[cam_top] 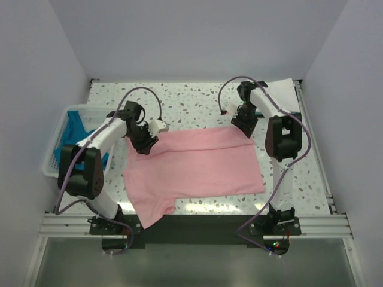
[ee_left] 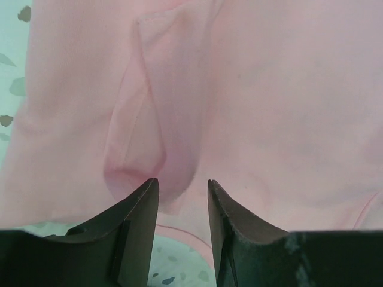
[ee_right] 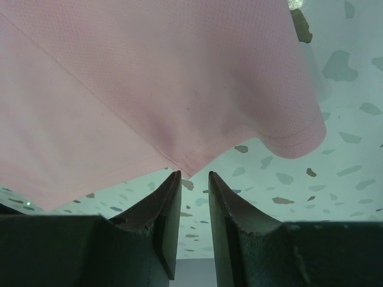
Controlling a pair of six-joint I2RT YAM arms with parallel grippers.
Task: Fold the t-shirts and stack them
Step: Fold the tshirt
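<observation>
We see the left claw (ee_left: 182,182) and right claw (ee_right: 194,174) part-open, gripping nothing. The pink t-shirt (cam_top: 197,164) lies on the tabletop (cam_top: 197,101), its edge at their tips. A shallow pinch could slip, skewing the fold.

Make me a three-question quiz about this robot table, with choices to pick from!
1. Where is the teal-blue shirt?
A. in the white basket
B. on the floor
C. on a chair

2. What colour is the big shirt spread between the arms?
A. green
B. pink
C. black

3. How do the left jaws stand?
A. apart
B. squeezed shut
C. hidden

Answers:
1 A: blue cloth shows inside the basket at the left.
2 B: it looks light pink in every view.
3 A: the left wrist view shows a gap between them.
</observation>
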